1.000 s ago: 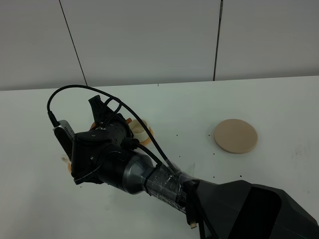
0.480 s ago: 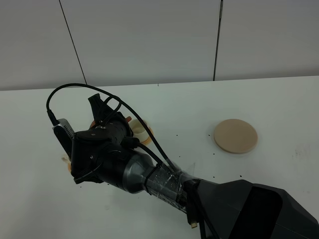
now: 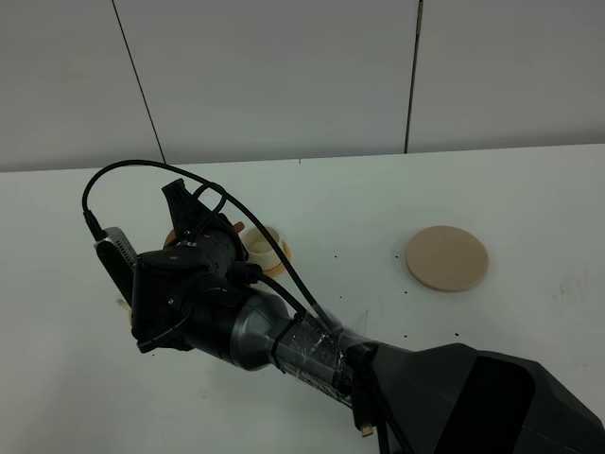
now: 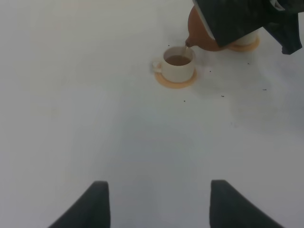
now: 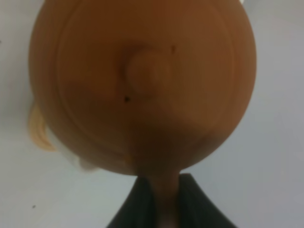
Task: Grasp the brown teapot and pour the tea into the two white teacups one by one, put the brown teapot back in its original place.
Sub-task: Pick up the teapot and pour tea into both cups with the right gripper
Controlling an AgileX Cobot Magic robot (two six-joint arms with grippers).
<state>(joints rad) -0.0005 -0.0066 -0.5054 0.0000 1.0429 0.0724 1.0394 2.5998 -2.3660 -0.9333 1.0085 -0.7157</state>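
While the right arm reaches across to the left side of the white table (image 3: 378, 194), its right gripper (image 5: 164, 184) is clamped on the straight side handle (image 5: 164, 199) of the brown teapot (image 5: 95, 95). The round body and knobbed lid (image 5: 147, 71) hang just beyond the fingertips, filling the wrist view. From the left wrist view the teapot is tipped, and its short spout (image 4: 188, 43) sits just above the rim of the nearer white teacup (image 4: 179, 70). A thin stream drops from the spout into the dark tea (image 4: 178, 60) already in that cup. The cup stands on its orange saucer (image 4: 175, 84). The second teacup (image 3: 266, 248) sits on its own saucer just to the right of the teapot, partly hidden by the arm. The pale beige coaster (image 3: 447, 258) lies bare, well apart on the right of the table. The left gripper (image 4: 159, 206) hovers over bare table, well short of the nearer cup, its fingers (image 4: 97, 204) spread wide with nothing between them.
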